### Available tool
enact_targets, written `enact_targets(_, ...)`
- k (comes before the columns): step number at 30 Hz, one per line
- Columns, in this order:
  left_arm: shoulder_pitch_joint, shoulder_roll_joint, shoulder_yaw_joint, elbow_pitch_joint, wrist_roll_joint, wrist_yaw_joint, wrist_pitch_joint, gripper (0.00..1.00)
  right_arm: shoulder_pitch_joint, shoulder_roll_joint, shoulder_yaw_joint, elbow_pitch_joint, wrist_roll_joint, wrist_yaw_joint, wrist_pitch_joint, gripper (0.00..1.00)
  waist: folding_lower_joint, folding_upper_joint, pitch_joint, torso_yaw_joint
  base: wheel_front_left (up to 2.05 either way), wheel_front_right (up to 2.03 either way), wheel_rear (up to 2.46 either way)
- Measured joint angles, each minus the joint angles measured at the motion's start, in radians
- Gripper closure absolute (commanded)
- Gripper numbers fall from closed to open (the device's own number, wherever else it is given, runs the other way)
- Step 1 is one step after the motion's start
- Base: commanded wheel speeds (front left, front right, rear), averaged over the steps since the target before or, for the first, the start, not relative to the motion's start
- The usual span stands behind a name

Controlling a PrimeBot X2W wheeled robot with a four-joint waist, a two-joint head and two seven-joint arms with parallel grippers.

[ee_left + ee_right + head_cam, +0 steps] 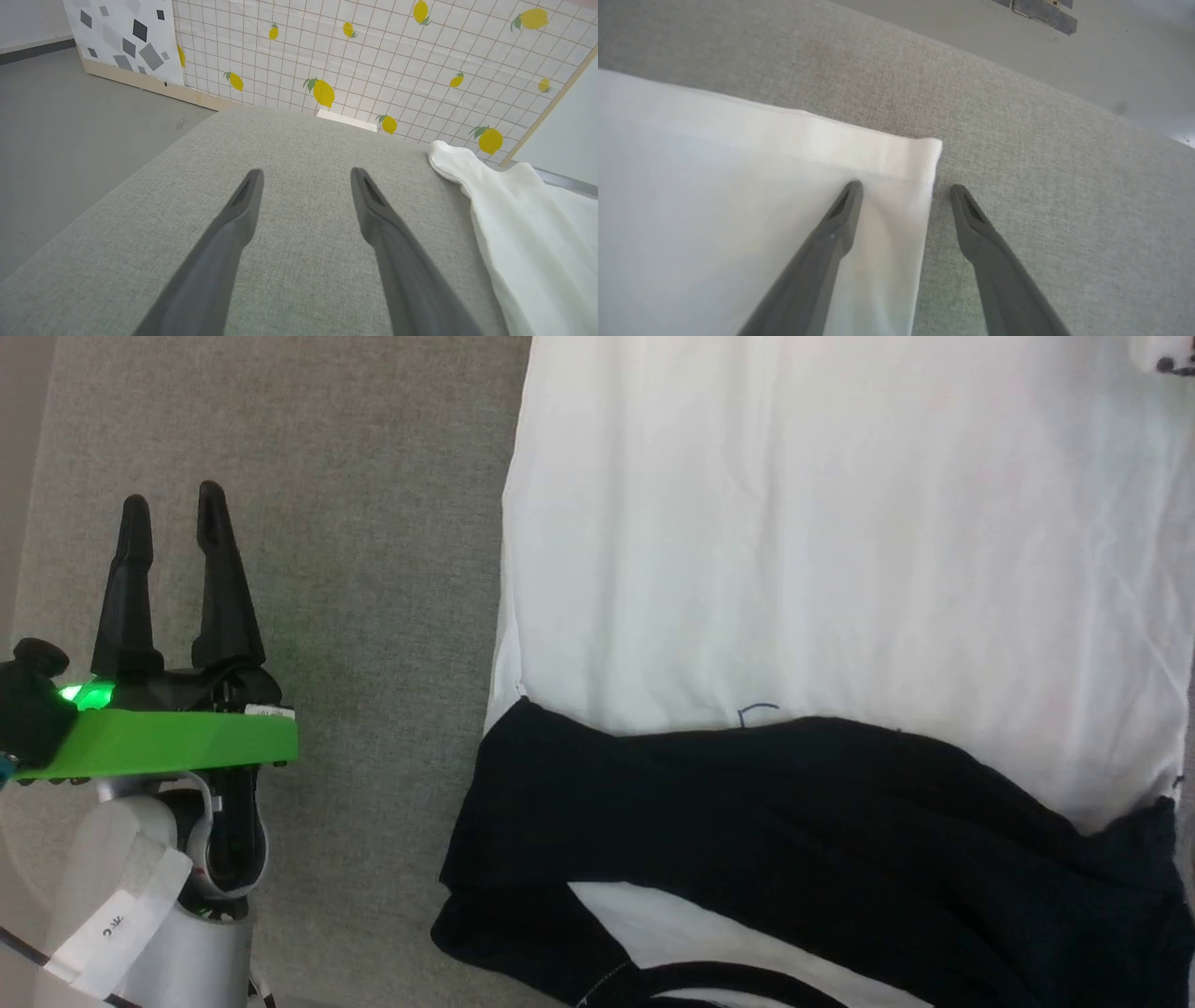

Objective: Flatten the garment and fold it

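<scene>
The garment (822, 569) lies spread on the grey cushion, its white body toward the top of the head view and its black shoulders and sleeve (766, 821) crumpled near the bottom. My left gripper (173, 513) stands open over bare cushion, well left of the shirt's side edge. In the left wrist view, the left gripper (306, 179) has nothing between its fingers and the white hem corner (467, 163) lies off to its right. My right gripper (906, 189) is open, hovering astride a white hem corner (920, 158), one finger over cloth, one over cushion.
The grey fabric cushion (355, 569) carries everything; its far edge (280, 114) meets a lemon-print grid panel (373, 56). Grey floor (70, 116) drops off at the cushion's left side. A small dark mark (1172, 364) sits at the top right corner.
</scene>
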Motion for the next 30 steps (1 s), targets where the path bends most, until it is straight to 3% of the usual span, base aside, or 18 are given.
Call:
enact_targets(2,0.0,-0.006,0.002,0.008,0.001,-0.009,0.0,0.0,-0.01,0.0,-0.005,-0.007,0.001,0.0,0.021,0.0,0.0,0.0,0.012,0.008,0.0,0.0,0.0)
enact_targets(3,0.0,-0.008,0.002,0.014,0.001,-0.013,0.0,0.0,-0.015,0.0,-0.007,-0.009,0.001,0.0,0.035,0.14,0.0,0.0,0.015,0.01,0.0,0.0,0.0)
enact_targets(4,-0.001,-0.01,-0.001,0.023,0.001,-0.018,0.0,0.0,-0.02,0.0,-0.009,-0.014,0.001,0.0,0.05,0.84,0.0,0.0,0.018,0.011,0.0,0.0,0.0)
enact_targets(5,-0.002,-0.011,-0.005,0.03,0.001,-0.022,0.0,0.0,-0.021,0.003,-0.012,-0.02,0.001,0.0,0.059,1.0,0.0,0.0,0.02,0.01,0.0,0.0,0.0)
enact_targets(10,-0.071,0.001,-0.035,0.056,-0.006,-0.044,0.051,0.0,-0.02,0.022,-0.017,-0.04,0.012,0.0,0.074,1.0,0.0,0.0,0.016,-0.006,0.0,0.0,0.0)
enact_targets(17,-0.38,0.073,-0.116,0.107,-0.023,-0.075,0.229,0.0,-0.018,0.041,0.001,-0.059,0.046,0.0,0.06,1.0,-0.0001,0.0,0.01,-0.045,0.0,0.0,0.0)
enact_targets(23,-0.69,0.099,-0.196,0.302,-0.077,-0.087,0.469,0.0,-0.021,0.065,0.049,-0.076,0.099,0.0,0.027,1.0,-0.0001,0.0,0.016,-0.095,0.0,0.0,0.0)
enact_targets(30,-0.91,0.124,-0.294,0.534,-0.078,-0.074,0.795,0.0,-0.029,0.082,0.109,-0.084,0.155,0.0,0.003,1.0,0.0,0.0,0.037,-0.157,0.0,0.0,0.0)
